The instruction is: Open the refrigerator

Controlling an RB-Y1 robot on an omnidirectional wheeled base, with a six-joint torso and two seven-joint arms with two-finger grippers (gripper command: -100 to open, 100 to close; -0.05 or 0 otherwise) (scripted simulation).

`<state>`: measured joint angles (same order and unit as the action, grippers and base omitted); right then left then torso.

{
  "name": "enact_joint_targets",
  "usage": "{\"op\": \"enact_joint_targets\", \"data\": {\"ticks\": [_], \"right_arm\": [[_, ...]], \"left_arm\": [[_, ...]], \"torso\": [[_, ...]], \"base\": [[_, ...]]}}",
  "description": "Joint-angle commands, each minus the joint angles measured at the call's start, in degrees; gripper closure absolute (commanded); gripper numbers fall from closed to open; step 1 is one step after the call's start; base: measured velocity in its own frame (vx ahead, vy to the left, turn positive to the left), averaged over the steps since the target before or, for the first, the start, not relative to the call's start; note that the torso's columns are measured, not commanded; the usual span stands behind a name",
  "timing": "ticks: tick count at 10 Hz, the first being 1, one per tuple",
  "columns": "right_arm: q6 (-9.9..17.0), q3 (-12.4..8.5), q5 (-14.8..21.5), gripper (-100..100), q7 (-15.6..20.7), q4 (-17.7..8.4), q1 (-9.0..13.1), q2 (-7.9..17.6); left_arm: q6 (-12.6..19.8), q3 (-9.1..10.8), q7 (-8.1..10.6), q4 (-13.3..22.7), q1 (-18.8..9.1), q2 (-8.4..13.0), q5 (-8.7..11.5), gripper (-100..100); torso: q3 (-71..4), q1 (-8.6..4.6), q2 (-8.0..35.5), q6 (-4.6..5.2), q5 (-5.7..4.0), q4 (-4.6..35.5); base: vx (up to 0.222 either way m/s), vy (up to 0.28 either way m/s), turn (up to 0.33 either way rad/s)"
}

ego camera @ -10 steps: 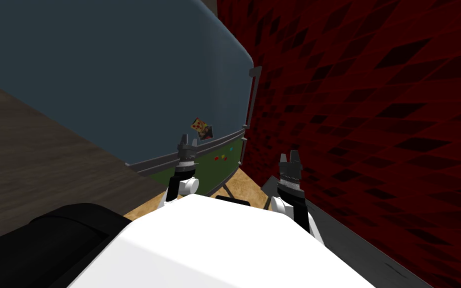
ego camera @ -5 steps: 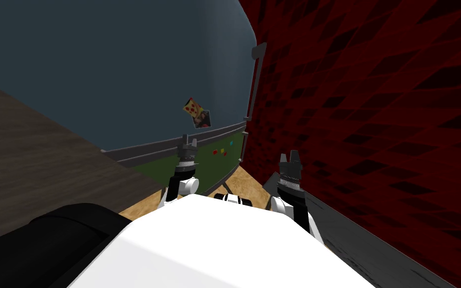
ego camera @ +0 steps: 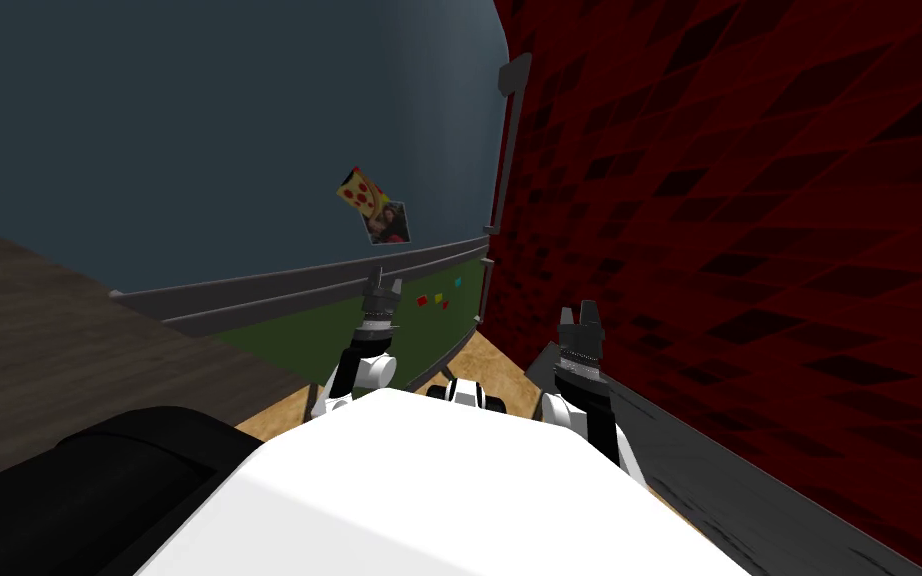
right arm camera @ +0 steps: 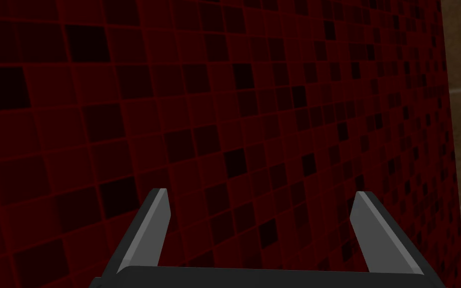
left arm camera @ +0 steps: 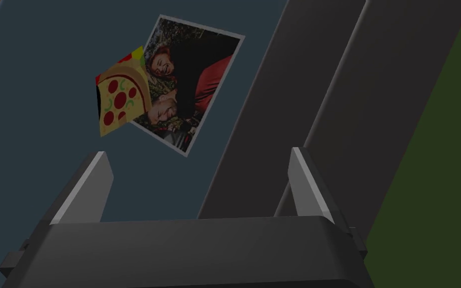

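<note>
Blue-grey refrigerator door [ego camera: 199, 120], bearing pizza magnet [left arm camera: 122, 95] and photo [left arm camera: 194, 75], faces spread left gripper [left arm camera: 198, 153]; right gripper [right arm camera: 260, 194] likewise spread.

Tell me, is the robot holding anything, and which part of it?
Nothing is held. The left gripper is open, pointing at the fridge door by the photo. The right gripper is open and empty too.

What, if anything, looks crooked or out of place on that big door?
Only a small thing: the pizza-slice magnet on the blue-grey refrigerator door sits at an angle to the photo beside it and overlaps its corner. Nothing looks spilled or damaged.
</note>
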<state>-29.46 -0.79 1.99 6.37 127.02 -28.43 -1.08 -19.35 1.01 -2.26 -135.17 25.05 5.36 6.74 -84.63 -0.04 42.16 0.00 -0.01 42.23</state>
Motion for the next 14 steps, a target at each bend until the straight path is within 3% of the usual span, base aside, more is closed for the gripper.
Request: {"op": "enact_joint_targets", "data": {"ticks": [1, 14], "right_arm": [[0.0, 0.0, 0.0, 0, 0.0, 0.0, 0.0, 0.0], [0.0, 0.0, 0.0, 0, 0.0, 0.0, 0.0, 0.0]], "left_arm": [[3.7, -0.34, 0.57, -0.2, -0.8, 1.5, -0.1, -100], [21.6, -2.71, 2.75, -0.7, -5.2, 3.8, -1.0, -100]], "torso": [[0.0, 0.05, 0.1, 0.00, 0.01, 0.0], [-0.5, 0.16, -0.7, 0.20, 0.02, -0.2]], "base": [[0.094, -0.026, -0.061], [0.101, -0.035, -0.065]]}}
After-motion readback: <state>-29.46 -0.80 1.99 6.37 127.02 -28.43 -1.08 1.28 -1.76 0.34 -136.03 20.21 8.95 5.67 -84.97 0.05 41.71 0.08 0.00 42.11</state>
